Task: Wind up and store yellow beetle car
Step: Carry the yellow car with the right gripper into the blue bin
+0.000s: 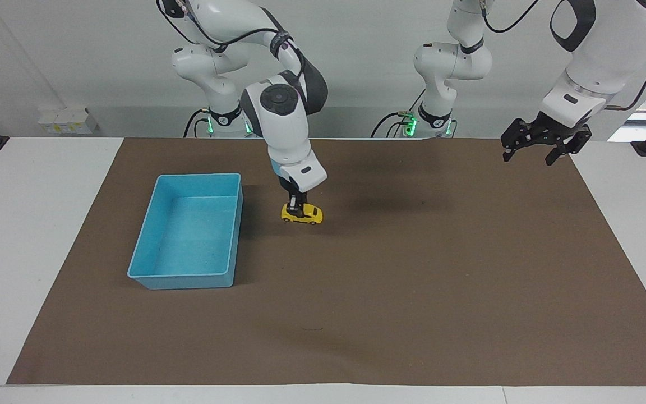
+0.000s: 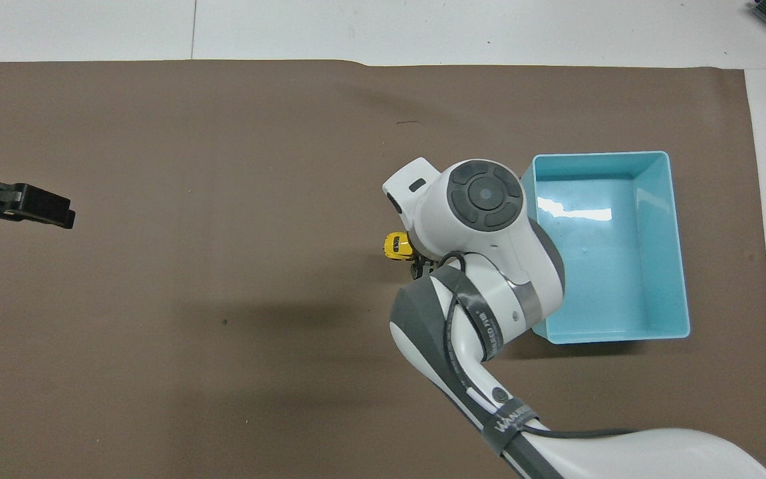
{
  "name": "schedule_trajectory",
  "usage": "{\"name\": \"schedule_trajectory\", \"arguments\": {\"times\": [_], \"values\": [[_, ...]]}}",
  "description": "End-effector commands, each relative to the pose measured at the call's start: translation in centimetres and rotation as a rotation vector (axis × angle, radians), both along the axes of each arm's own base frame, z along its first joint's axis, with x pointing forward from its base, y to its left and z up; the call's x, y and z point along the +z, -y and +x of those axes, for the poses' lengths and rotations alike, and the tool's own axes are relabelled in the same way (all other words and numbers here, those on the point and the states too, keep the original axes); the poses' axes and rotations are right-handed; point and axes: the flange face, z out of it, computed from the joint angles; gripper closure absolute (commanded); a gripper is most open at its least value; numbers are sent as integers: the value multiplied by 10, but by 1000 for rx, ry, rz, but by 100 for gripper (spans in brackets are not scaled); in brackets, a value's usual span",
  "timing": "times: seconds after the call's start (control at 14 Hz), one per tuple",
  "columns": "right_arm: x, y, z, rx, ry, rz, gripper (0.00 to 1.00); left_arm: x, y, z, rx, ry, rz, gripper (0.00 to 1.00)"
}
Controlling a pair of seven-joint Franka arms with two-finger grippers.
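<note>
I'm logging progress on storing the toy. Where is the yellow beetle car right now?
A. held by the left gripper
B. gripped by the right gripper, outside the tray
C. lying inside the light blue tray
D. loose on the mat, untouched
B: the right gripper is shut on the yellow beetle car, beside the light blue tray, not in it.
</note>
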Motion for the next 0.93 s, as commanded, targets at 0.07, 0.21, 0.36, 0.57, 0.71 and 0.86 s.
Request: {"name": "schedule_trajectory", "arguments": {"times": [0.07,0.21,0.36,0.57,0.71,0.86], "values": [[34,67,-1,6,-27,-38,100,6,-3,0,-9,-5,-13,0],[44,116,4,-35,-60,-49,100,6,-3,0,-9,-5,-13,0],[40,166,9,0,-91,-50,100,6,-3,0,-9,-5,-13,0],[30,224,8,60,-106,-43,100,6,-3,0,-9,-5,-13,0],[17,230,-6,73,-103,-49,100,6,-3,0,-9,-5,-13,0],[-8,241,-16,91,-84,-51,100,6,-3,0,-9,-5,-13,0]]}}
